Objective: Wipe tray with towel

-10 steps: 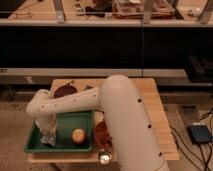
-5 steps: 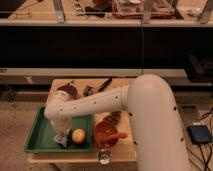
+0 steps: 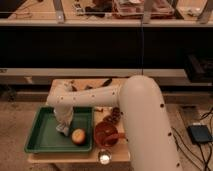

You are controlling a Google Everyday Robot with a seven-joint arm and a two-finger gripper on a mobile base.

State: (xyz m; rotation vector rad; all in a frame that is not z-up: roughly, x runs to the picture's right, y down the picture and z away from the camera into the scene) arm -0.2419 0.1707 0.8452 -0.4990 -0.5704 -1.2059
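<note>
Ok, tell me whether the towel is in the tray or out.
In: the towel sits bunched on the green tray floor, under the gripper, beside the round fruit.

One claw [image 3: 63, 125] over one tray [image 3: 44, 139]

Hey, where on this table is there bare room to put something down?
The green tray's left half is bare, between its left rim and the gripper at the towel. Crowded: the tray's right front holds a round fruit, with the red bowl and glass alongside.
</note>
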